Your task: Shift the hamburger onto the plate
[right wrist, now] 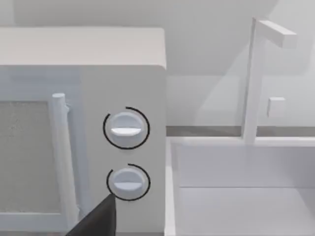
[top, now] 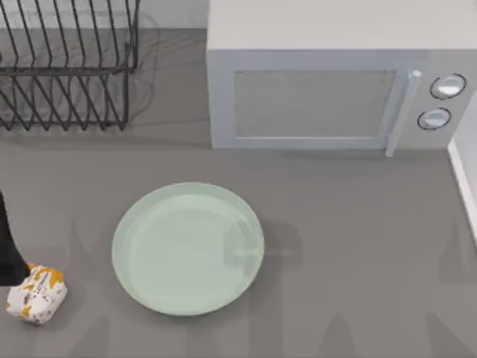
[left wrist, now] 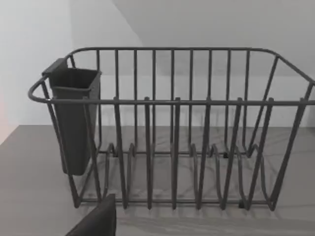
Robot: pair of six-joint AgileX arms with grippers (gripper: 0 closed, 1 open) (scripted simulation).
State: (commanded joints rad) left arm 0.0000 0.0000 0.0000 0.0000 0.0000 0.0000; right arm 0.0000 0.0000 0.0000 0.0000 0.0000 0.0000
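Hamburger near left, well apart from plate: probably light, soft, crushable; best pinched gently across wrapped sides. Grip state of either hand: empty.

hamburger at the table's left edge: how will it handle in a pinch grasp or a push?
The hamburger looks like a crumpled paper-wrapped lump, so it probably gives under a squeeze rather than staying stiff. It is small beside the plate, so likely light. Its rounded shape could tumble if pushed, and the plate's raised rim would likely block a slide; lifting seems safer.
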